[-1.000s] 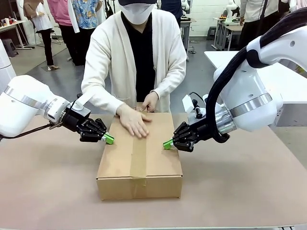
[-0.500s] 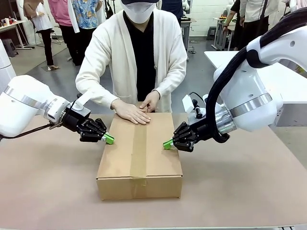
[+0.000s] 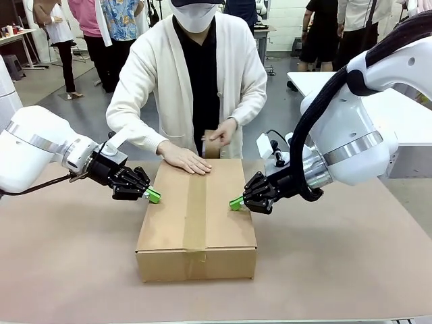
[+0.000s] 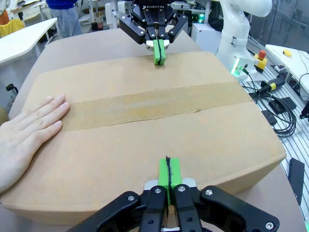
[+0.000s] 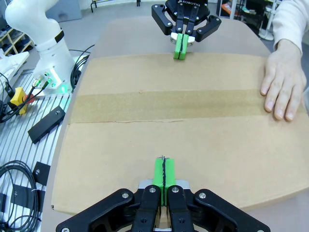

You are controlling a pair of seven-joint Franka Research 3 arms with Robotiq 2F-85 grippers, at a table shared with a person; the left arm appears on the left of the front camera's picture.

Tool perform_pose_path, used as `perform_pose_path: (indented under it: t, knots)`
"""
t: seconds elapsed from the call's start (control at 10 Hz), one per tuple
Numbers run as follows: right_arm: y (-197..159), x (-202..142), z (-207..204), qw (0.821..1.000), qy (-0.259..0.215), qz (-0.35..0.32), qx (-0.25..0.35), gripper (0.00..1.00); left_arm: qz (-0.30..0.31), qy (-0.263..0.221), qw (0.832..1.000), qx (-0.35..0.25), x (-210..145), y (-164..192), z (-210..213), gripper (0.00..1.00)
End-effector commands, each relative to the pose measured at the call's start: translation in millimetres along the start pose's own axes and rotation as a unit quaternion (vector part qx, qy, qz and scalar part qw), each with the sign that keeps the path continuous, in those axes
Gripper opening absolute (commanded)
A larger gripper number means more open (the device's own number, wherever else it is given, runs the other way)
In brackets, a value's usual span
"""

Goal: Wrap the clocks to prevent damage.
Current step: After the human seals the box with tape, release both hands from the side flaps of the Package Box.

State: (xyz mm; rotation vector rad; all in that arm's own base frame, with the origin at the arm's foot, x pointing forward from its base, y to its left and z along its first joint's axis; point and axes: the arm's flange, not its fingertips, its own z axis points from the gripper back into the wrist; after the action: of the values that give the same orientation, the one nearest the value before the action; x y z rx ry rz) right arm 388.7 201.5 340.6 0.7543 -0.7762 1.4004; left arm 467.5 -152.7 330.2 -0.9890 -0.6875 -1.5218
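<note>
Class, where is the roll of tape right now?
In the front view the roll of tape is in the person's hand, raised just beyond the far edge of the cardboard box, near the table's middle.

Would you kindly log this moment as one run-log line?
left gripper: shut, pressing box top | right gripper: shut, pressing box top | cardboard box: taped shut | person's hand: flat on box | tape roll: in other hand

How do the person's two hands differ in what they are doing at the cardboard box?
One hand lies flat, palm down, on the cardboard box beside the tape strip; the other hand is raised above the box's far edge. The flat hand holds nothing; the raised hand grips a brown tape roll. Both are at the box's far end.
</note>
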Motion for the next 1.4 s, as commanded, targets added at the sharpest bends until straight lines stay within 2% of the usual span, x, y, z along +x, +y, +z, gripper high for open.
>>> perform_pose_path:
  t: [0.0, 1.3]
  knots:
    - [0.3, -3.3, -2.8, 1.000, 0.004, -0.003, 0.001, 0.01, -0.001, -0.001, 1.000, 0.005, -3.9, -0.2, -2.7, 0.00]
    - [0.3, -3.3, -2.8, 1.000, 0.004, -0.003, 0.001, 0.01, -0.001, -0.001, 1.000, 0.005, -3.9, -0.2, -2.7, 0.00]
